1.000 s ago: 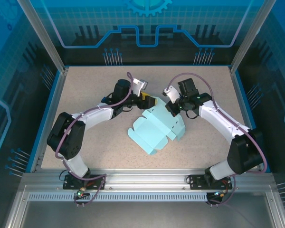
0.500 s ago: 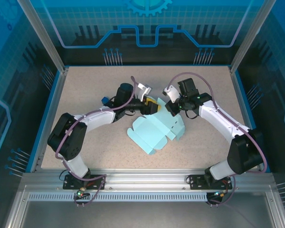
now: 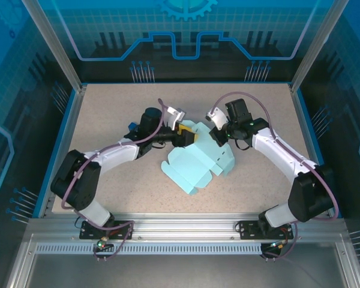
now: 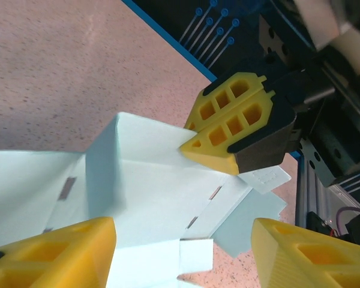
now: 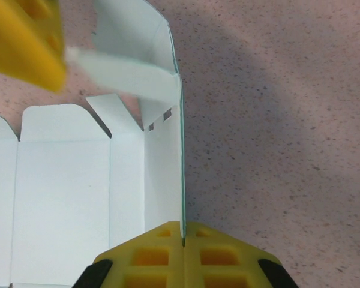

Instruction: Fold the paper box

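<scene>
- The paper box [image 3: 195, 165] is an unfolded pale blue sheet with creases and flaps. It lies on the speckled table [image 3: 108, 108], near the middle, between the two arms.
- Most of the sheet is flat on the table. Its far edge, the one close to both grippers, is lifted up.
- The right gripper [image 5: 183, 231] has its two yellow fingers pressed together, with the thin edge of a raised panel of the sheet between them. In the right wrist view this panel stands upright and shows edge-on, like a line going away from the fingers.
- At the far end of that panel a narrow flap [image 5: 123, 75] bends to the left. Its tip reaches a yellow finger [image 5: 24, 39] of the left gripper; whether they really touch, I cannot tell.
- The left gripper [image 4: 183, 237] has its fingers wide apart. In the left wrist view one is at the lower left corner and the other at the lower right, with the blue card between them.
- In the same view the closed fingers of the right gripper pinch the card from the opposite side, beside a folded corner that stands up from the sheet.
- In the top view the two grippers are near each other over the far edge of the sheet; the left arm reaches in from the left and the right arm from the right.
- A tiny dark blue object [image 3: 132, 126] sits on the table just beside the left arm, apart from the sheet.
</scene>
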`<state>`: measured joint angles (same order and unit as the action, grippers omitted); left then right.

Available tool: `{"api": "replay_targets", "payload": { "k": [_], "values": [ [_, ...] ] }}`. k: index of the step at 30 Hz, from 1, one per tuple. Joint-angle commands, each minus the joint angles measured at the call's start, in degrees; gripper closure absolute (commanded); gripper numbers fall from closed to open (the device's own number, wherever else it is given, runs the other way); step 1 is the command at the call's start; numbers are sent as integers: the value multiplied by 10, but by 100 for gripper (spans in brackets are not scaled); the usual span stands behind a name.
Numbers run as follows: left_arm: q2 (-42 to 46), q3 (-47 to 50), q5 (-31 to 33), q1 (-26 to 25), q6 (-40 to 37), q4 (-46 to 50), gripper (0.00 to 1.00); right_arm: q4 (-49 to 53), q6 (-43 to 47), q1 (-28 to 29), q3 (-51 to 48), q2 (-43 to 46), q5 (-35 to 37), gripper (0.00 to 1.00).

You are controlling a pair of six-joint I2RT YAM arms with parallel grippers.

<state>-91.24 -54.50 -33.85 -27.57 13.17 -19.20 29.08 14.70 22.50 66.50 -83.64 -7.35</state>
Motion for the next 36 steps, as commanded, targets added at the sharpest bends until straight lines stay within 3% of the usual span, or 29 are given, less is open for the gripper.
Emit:
{"api": "replay_targets", "payload": {
  "k": [1,9,18,26,36],
  "values": [
    [48,21,36,14,-15,23,37,3,37,9,-2,17,55,100],
    [122,64,133,64,15,78,35,-41,85,87,-13,3,246,100],
    [93,38,186,121,33,152,35,-167,191,162,-66,-23,416,100],
    [14,-9,208,132,31,179,37,-331,312,197,-130,-41,490,100],
    [-113,-105,172,134,-14,199,40,-435,387,191,-190,-61,472,100]
  ]
}}
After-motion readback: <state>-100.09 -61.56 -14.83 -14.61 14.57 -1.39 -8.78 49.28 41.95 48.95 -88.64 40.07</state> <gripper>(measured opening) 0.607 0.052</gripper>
